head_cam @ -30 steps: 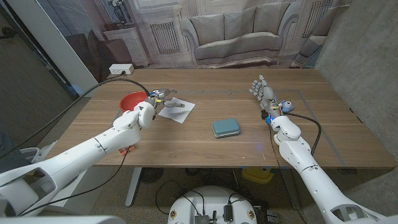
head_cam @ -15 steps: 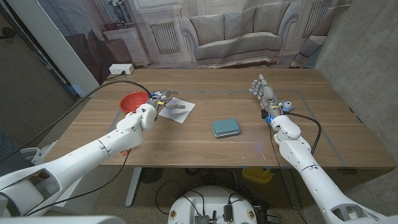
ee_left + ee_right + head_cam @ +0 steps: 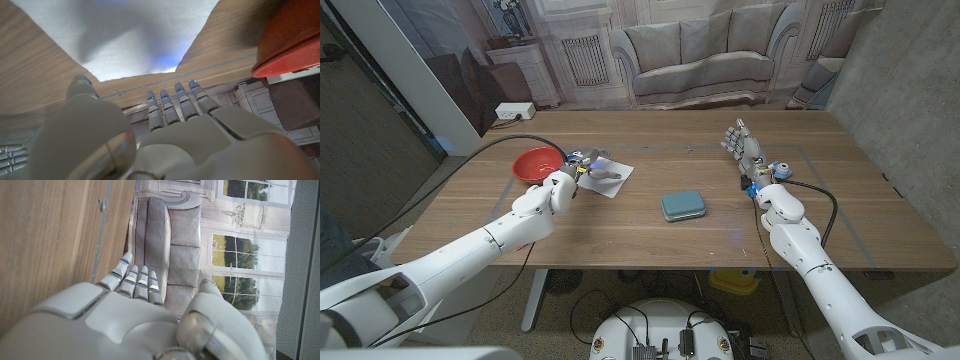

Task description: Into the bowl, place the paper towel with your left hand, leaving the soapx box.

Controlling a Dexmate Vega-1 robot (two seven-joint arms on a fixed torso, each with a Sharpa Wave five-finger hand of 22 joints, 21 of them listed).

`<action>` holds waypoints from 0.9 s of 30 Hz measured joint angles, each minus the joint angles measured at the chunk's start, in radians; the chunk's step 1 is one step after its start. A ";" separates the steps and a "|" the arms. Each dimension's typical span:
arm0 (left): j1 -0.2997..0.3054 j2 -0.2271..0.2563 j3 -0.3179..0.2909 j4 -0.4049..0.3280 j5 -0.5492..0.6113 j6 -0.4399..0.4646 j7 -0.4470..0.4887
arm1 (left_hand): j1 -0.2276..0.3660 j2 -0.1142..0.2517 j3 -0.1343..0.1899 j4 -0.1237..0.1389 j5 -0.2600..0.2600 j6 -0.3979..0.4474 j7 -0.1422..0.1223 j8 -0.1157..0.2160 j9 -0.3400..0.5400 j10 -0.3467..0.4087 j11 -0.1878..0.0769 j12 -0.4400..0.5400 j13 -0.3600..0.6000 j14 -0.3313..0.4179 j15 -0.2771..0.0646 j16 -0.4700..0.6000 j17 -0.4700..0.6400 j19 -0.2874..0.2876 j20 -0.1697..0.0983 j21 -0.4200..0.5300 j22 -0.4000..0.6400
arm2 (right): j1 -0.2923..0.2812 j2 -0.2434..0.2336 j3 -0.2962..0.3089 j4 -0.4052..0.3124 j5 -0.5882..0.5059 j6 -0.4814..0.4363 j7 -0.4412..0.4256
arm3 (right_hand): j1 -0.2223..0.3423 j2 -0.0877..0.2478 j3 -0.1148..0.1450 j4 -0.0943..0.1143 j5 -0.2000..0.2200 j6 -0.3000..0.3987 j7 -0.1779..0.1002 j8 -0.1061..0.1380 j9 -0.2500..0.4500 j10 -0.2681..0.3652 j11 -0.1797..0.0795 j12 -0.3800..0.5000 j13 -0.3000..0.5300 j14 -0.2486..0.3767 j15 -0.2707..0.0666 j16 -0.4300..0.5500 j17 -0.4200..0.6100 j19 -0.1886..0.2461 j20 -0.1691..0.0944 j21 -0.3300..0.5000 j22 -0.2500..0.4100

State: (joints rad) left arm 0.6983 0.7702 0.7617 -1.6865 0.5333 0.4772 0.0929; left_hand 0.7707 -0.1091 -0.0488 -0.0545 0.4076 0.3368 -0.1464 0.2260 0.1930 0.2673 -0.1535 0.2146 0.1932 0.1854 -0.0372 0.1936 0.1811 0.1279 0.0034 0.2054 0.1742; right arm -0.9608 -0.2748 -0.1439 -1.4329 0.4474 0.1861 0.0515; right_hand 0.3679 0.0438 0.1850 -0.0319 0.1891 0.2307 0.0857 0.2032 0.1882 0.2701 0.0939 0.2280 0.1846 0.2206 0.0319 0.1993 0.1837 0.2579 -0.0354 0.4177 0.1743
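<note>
White paper towel lies flat on the wooden counter, toward the far left part of it, just beside the red bowl, which sits to its left. The left hand hovers over the near left corner of the towel, between bowl and towel, its fingers stretched out and a little apart, with nothing between them as far as the head view shows. In the left wrist view the fingers reach toward the towel's edge, with the bowl's red rim off to one side; whether the fingertips touch the sheet cannot be told.

The teal soapx box rests near the middle of the counter, well apart from the towel and the bowl, untouched by either hand.

The right hand stands at the right side of the counter, fingers straight, side by side and holding nothing, well apart from the box. A black cable runs along the left arm toward the counter's left edge.
</note>
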 measured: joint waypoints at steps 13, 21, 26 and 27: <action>-0.001 -0.026 0.007 0.038 -0.016 -0.024 0.027 | 0.007 0.007 -0.001 0.001 0.000 0.013 -0.002 0.000 0.000 0.005 -0.005 0.000 0.000 0.010 -0.004 0.000 0.003 0.004 0.004 0.000 0.000 | 0.008 -0.001 0.000 0.006 0.000 -0.004 0.002 | 0.000 0.000 0.004 -0.004 0.000 0.000 0.000 0.000 0.000 0.001 -0.001 -0.008 0.000 0.000 0.000 0.000 0.000 0.005 -0.005 -0.004 0.000; -0.001 -0.041 0.009 0.063 -0.036 -0.037 0.040 | 0.006 0.006 -0.005 -0.003 0.007 0.012 -0.002 0.000 0.000 0.011 0.000 0.000 0.000 0.010 -0.004 0.000 0.003 0.004 0.004 0.000 0.000 | 0.017 -0.001 0.000 0.017 0.001 -0.007 0.006 | 0.000 0.000 0.004 -0.004 0.000 0.000 0.000 0.000 0.000 0.001 -0.001 -0.008 0.000 0.000 0.000 0.000 0.000 0.005 -0.005 -0.004 0.000; -0.004 -0.048 0.011 0.074 -0.044 -0.040 0.043 | 0.006 0.007 -0.005 -0.003 0.007 0.012 -0.002 0.000 0.005 0.011 0.000 0.000 0.000 0.010 -0.004 0.000 0.003 0.004 0.004 0.000 0.000 | 0.024 -0.001 -0.001 0.026 0.002 -0.008 0.009 | 0.000 0.000 0.004 -0.004 0.000 0.000 0.000 -0.004 0.000 0.007 0.004 -0.008 0.000 0.000 0.000 0.000 0.000 0.005 -0.005 -0.008 0.000; -0.005 -0.049 0.012 0.077 -0.047 -0.042 0.045 | 0.011 0.011 -0.005 -0.003 0.007 0.012 -0.002 0.000 0.005 0.011 0.000 0.000 0.000 0.010 -0.004 0.000 0.003 0.004 0.004 0.000 0.000 | 0.024 -0.001 -0.001 0.027 0.002 -0.009 0.009 | 0.000 0.000 0.004 -0.004 0.000 0.000 0.000 -0.004 0.000 0.007 0.004 -0.008 0.000 0.000 0.000 0.000 0.000 0.005 -0.005 -0.008 0.000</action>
State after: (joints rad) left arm 0.6936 0.7211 0.7737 -1.6097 0.4862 0.4355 0.1380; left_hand 0.7812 -0.0985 -0.0540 -0.0578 0.4145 0.3493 -0.1483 0.2261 0.1981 0.2780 -0.1534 0.2147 0.1931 0.1956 -0.0414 0.1937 0.1841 0.1316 0.0071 0.2054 0.1742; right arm -0.9365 -0.2762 -0.1449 -1.4062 0.4499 0.1776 0.0606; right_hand 0.3676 0.0441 0.1894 -0.0362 0.1892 0.2306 0.0857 0.1995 0.1882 0.2768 0.0983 0.2201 0.1846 0.2205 0.0319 0.1992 0.1837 0.2633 -0.0408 0.4101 0.1742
